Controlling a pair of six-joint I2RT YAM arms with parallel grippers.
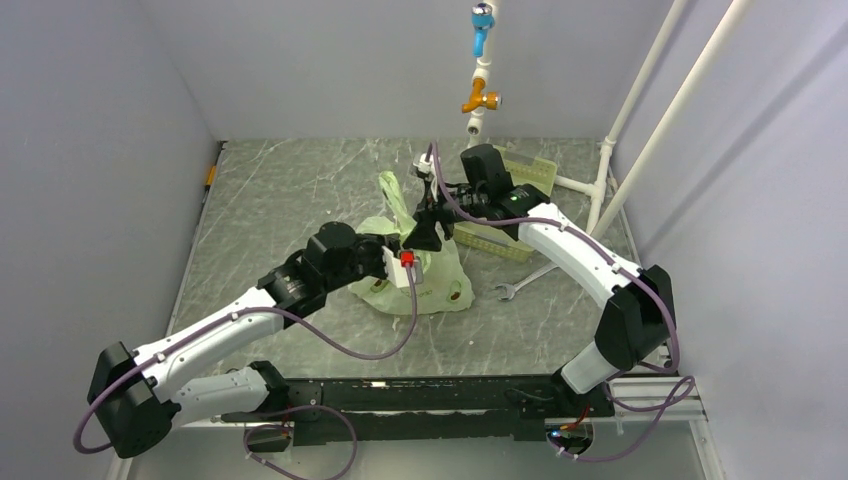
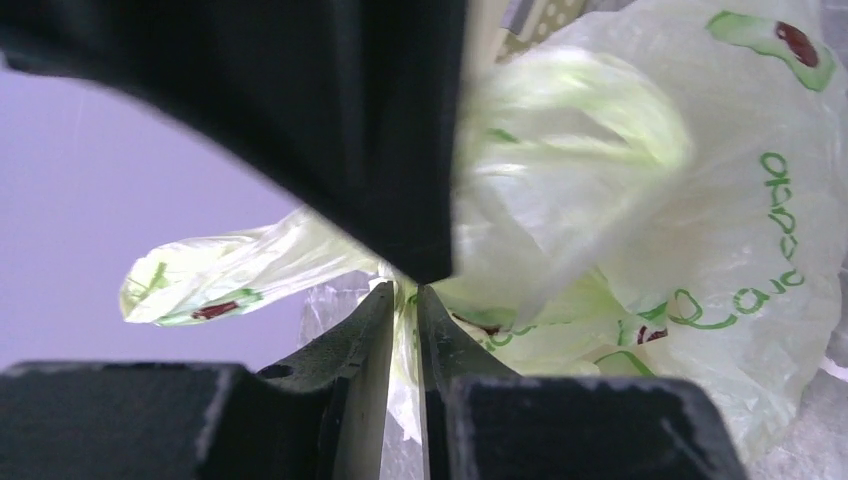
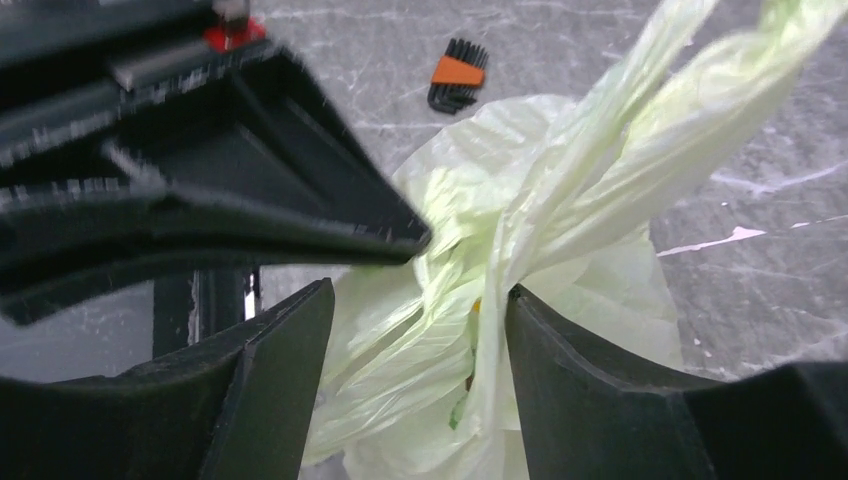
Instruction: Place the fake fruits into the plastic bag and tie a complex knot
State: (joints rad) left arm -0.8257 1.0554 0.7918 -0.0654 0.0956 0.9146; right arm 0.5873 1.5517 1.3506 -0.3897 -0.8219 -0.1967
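The plastic bag (image 1: 432, 283) lies slumped mid-table, pale yellow-green with green print, one handle (image 1: 392, 192) standing up behind it. My left gripper (image 1: 402, 262) is shut on a thin fold of the bag's film (image 2: 404, 330) near its neck. The right gripper (image 1: 426, 236) hangs just beside the left one. In the right wrist view that gripper (image 3: 418, 290) stands open, its jaws either side of the bag's gathered, twisted film (image 3: 560, 200); the right finger (image 3: 560, 360) touches the film. The fake fruits are hidden; none shows outside the bag.
A pale green tray (image 1: 512, 222) sits behind the right gripper, a steel wrench (image 1: 520, 283) to the bag's right. A small orange-and-black block (image 3: 456, 80) lies on the marble top. Blue and orange taps (image 1: 481, 60) hang at the back; white pipes slant at right.
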